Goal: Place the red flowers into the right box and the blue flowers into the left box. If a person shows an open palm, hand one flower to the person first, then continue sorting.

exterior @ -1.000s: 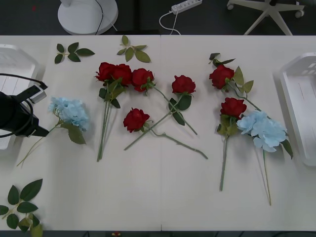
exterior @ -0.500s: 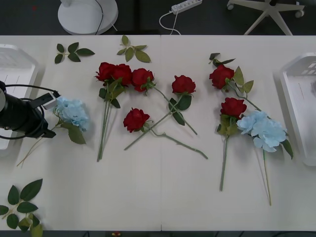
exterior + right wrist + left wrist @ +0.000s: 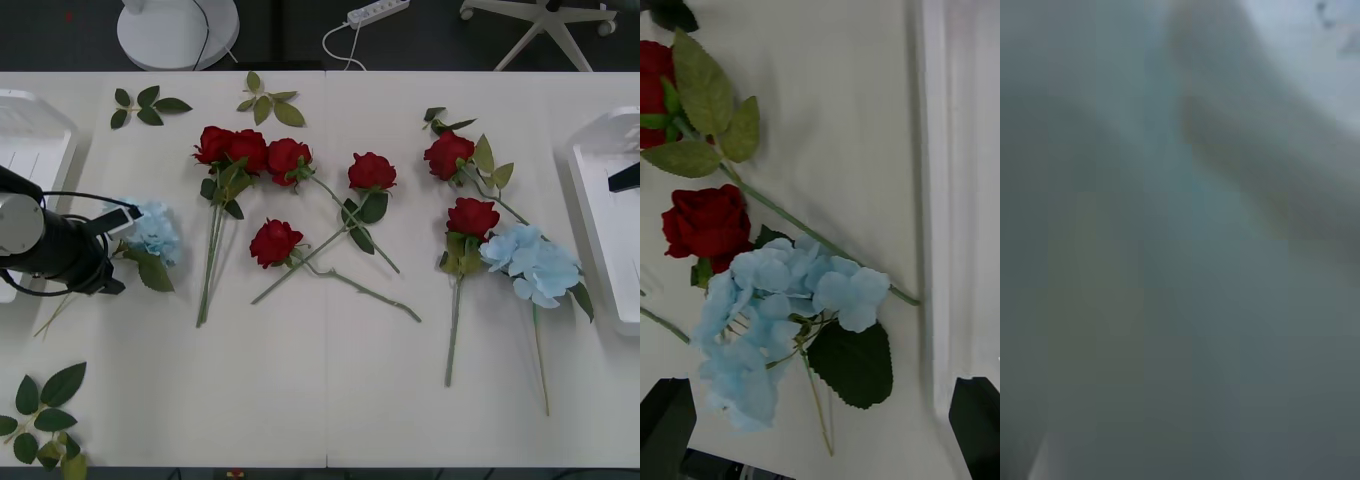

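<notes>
Several red flowers (image 3: 275,241) lie across the middle of the white table. One blue flower (image 3: 153,231) lies at the left, and my left gripper (image 3: 108,240) sits low over its stem, right beside the bloom. The left box (image 3: 35,130) is behind that arm. Another blue flower (image 3: 531,263) lies at the right next to a red rose (image 3: 472,216). My right gripper (image 3: 625,178) hangs over the right box (image 3: 597,205). In the right wrist view it is open (image 3: 821,384) above the blue flower (image 3: 782,315), beside the box rim (image 3: 940,187).
Loose leaf sprigs lie at the back left (image 3: 146,105), the back middle (image 3: 268,101) and the front left corner (image 3: 45,415). Beyond the table's far edge stand a round white stand base (image 3: 178,30), a power strip (image 3: 378,12) and a chair base (image 3: 545,25).
My left arm has moved right and toward the table's front, closing in on the left blue flower and covering its stem. A dark tip of my right gripper has come into view over the right box.
</notes>
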